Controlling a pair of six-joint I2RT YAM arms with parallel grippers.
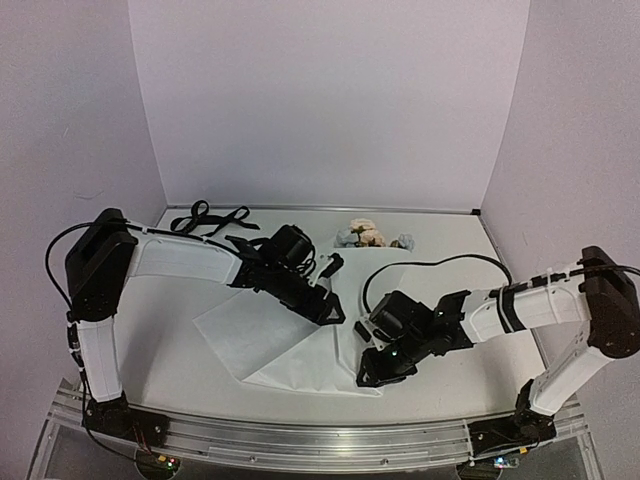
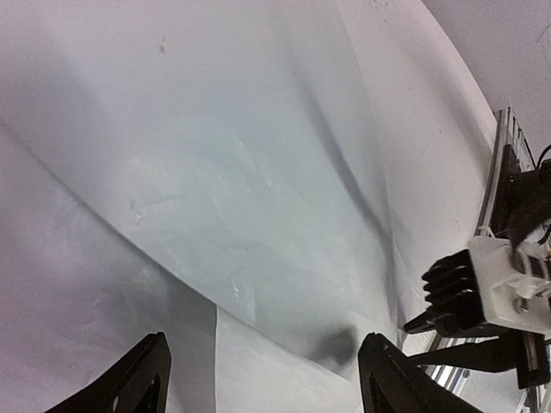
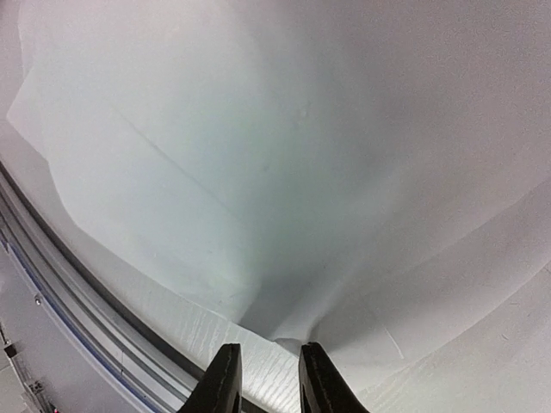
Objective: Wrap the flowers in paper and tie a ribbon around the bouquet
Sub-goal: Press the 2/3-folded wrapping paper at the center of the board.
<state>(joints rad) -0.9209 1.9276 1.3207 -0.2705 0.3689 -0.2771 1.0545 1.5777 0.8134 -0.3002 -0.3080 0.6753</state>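
We are opening the right gripper at the 4 o'clock corner of the paper (image 1: 290, 345), lying at the tabletop's (image 1: 455, 250) 6 o'clock, while the left gripper (image 2: 263, 370) is hovering wide open above it.

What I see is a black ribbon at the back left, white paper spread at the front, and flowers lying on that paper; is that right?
Not quite. The flowers are not on the paper but in it, their blooms sticking out at its back edge, as the top view shows. The ribbon and paper are where you say.
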